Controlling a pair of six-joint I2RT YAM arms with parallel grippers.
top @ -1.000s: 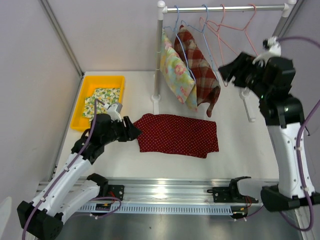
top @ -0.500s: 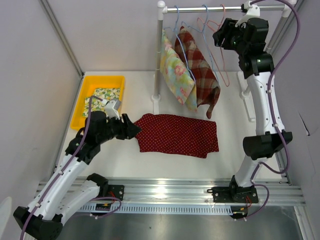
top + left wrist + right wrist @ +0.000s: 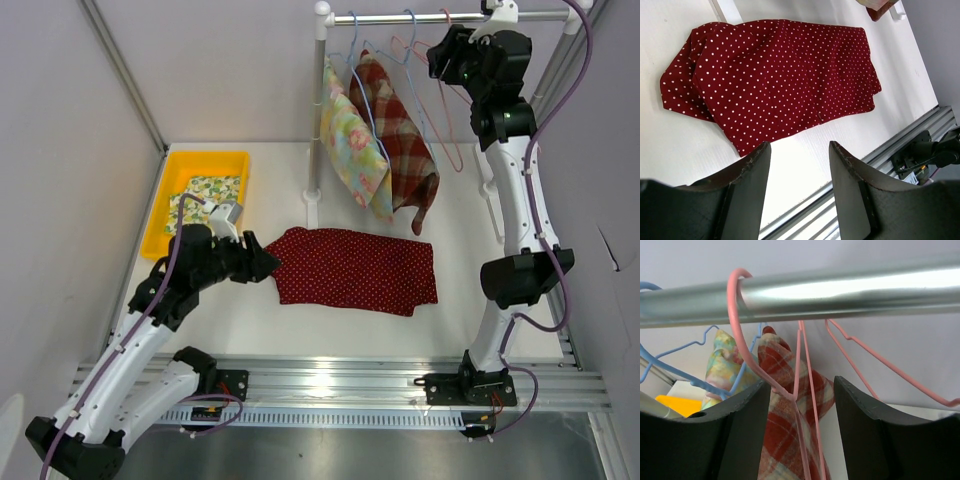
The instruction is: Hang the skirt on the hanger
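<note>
The left tool (image 3: pixel 262 262) stands open with nothing between its fingers, well above the tabletop (image 3: pixel 470 290) just beside the left edge of the skirt (image 3: pixel 355 268). In its wrist view the dark fingers frame bare white surface, with the near corner of the cloth just above them. The red skirt with white dots lies spread flat in the middle of the frame, a little rumpled at its left end, on no hanger. The left arm reaches forward from the bottom left, its elbow bent and its forearm well above the surface, pointing right. The right tool (image 3: pixel 437 52) is at the upper right of the frame, up at the rail (image 3: pixel 840 290). Its jaws are apart, and the thin wire of the pink hanger (image 3: pixel 729 295) runs down between the fingers; whether they touch the wire cannot be told. The right arm rises nearly straight up from its base, the wrist turned left toward the hangers. Left of it, a floral cloth (image 3: pixel 355 145) and a plaid cloth (image 3: pixel 400 140) hang on blue hangers.
</note>
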